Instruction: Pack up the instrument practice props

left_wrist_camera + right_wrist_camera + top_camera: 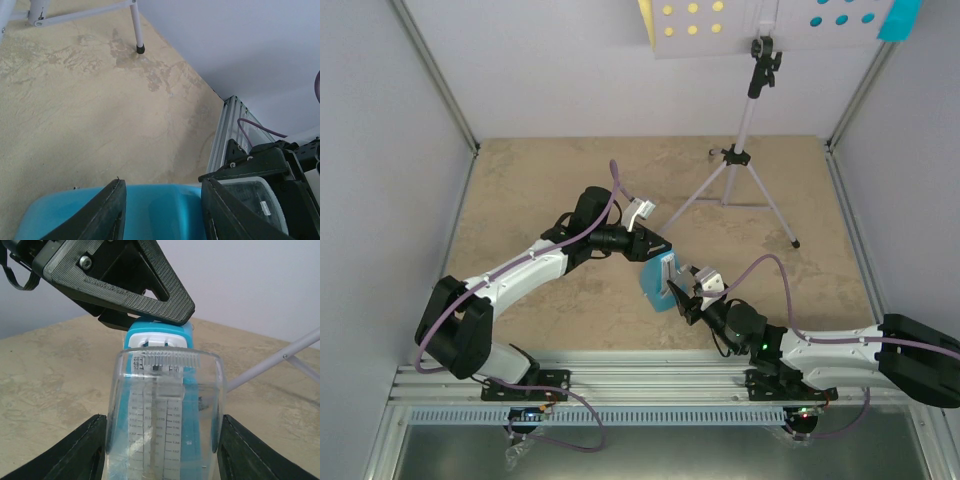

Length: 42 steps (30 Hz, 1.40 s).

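The small blue pyramid metronome [657, 281] hangs tilted above the table between both arms. My left gripper [655, 250] is shut on its blue body [160, 212], which fills the gap between the fingers. My right gripper [676, 292] is shut on its clear front cover [160, 390] from both sides. The left gripper's finger [125, 285] covers the metronome's top. The pale lilac music stand [745, 120] stands at the back right, its holed desk [760, 35] cut off by the frame's top. A yellow sheet [647, 20] and a cyan sheet [900, 20] show at its edges.
The stand's tripod legs [770, 205] spread over the back right of the table; one foot [140, 49] shows in the left wrist view. An aluminium rail [640, 370] runs along the near edge. Pale walls with metal posts [435, 75] close in the sides and back.
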Tool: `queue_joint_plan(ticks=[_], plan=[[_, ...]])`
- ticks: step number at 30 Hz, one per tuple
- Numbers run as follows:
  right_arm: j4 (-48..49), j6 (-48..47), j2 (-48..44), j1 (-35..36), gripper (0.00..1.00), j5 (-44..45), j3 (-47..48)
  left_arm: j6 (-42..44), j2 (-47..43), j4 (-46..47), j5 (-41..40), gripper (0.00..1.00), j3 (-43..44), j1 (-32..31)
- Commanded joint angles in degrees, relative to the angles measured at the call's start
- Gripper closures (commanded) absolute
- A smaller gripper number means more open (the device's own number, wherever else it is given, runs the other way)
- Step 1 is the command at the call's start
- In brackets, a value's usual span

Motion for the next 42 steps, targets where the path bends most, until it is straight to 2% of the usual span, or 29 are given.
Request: queue_joint_plan(ticks=[1,14,42], plan=[[4.58,0.93,0.68,0.37,0.51,2.31,0.84,1.11,1.19,-2.87,-1.3,0.57,0.6,-0.02],[5.76,1.66,4.33,0.37,0.51,1.92,1.51,1.21,1.16,-3.05,-0.92,0.57,0.8,-0.04],[5.9,2.85,2.21,0.72,0.51,1.51,0.84,1.31,1.2,-3.14,-0.78,0.57,0.87,-0.07]])
